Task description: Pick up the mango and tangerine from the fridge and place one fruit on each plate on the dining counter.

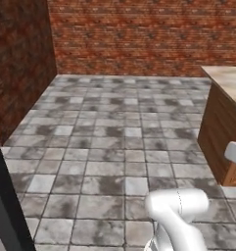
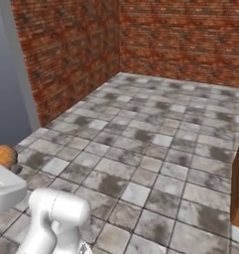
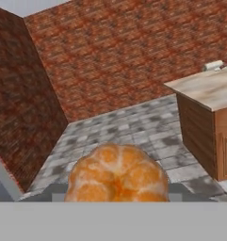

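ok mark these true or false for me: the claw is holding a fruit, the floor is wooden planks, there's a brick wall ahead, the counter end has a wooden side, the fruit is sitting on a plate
1. The claw is holding a fruit. True: it is shut on the tangerine, which sits right in front of the hand camera.
2. The floor is wooden planks. False: the floor is grey mottled tiles.
3. A brick wall stands ahead. True: the red brick wall runs behind the tiles.
4. The dining counter has a wooden side. True: brown wood under a pale stone top.
5. The fruit sits on a plate. False: it is carried in the air, above the floor.
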